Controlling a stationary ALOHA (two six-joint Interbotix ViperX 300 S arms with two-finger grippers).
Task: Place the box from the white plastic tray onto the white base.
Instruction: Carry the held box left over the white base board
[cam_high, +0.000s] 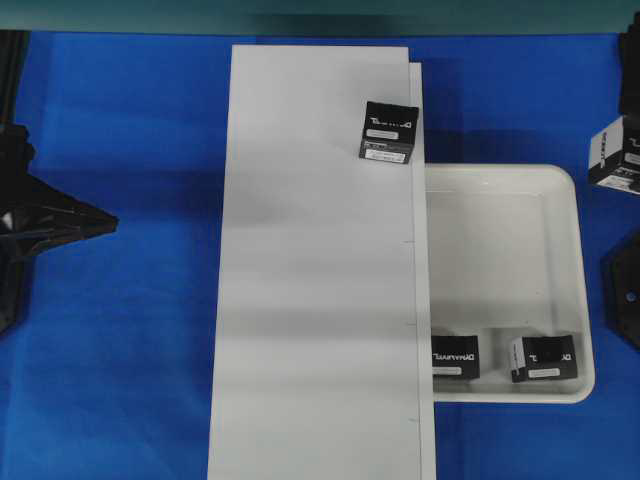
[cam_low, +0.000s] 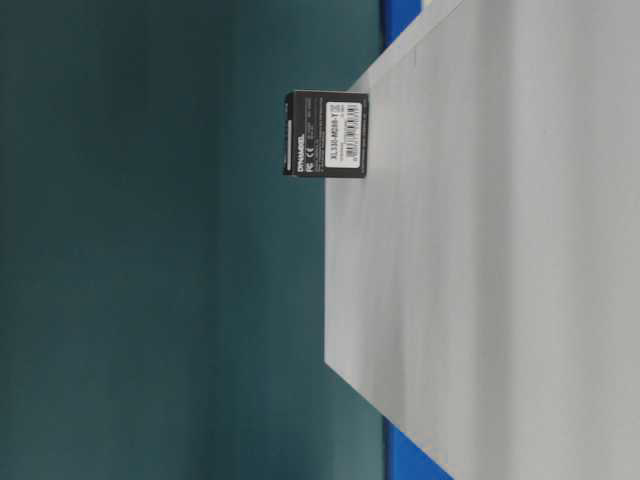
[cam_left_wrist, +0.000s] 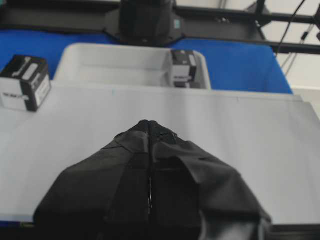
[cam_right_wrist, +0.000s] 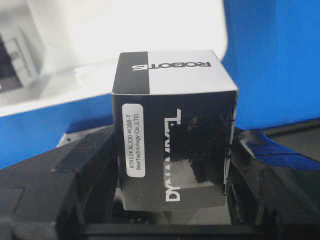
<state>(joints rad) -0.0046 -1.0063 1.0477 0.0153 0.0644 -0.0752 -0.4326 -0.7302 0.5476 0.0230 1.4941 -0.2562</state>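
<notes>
Clamped between the two black fingers of the right end effector (cam_right_wrist: 172, 170), a black box (cam_right_wrist: 172, 130) fills the right wrist view, label strip facing the camera, its side faces pressed by the pads so that it cannot slip while carried. In the overhead view this held box (cam_high: 615, 152) appears at the right edge of the frame, beyond the white plastic tray (cam_high: 560, 180) and over the blue counter (cam_high: 120, 300), not yet over the white base (cam_high: 320, 280). By judgement, the current step is the transfer: the box is out of the tray and must travel left across the tray to reach the board. One box (cam_high: 388, 130) already sits on the white base near its far right edge, beside the tray's corner; the next placement should be kept apart from it to avoid knocking it. Two more boxes remain in the tray against its near wall, one (cam_high: 458, 357) at the board-side corner and the other (cam_high: 543, 357) just beside it. The left end effector (cam_left_wrist: 150, 131) is closed, fingertips together and holding nothing, parked over the blue counter left of the board, well apart from the work.
</notes>
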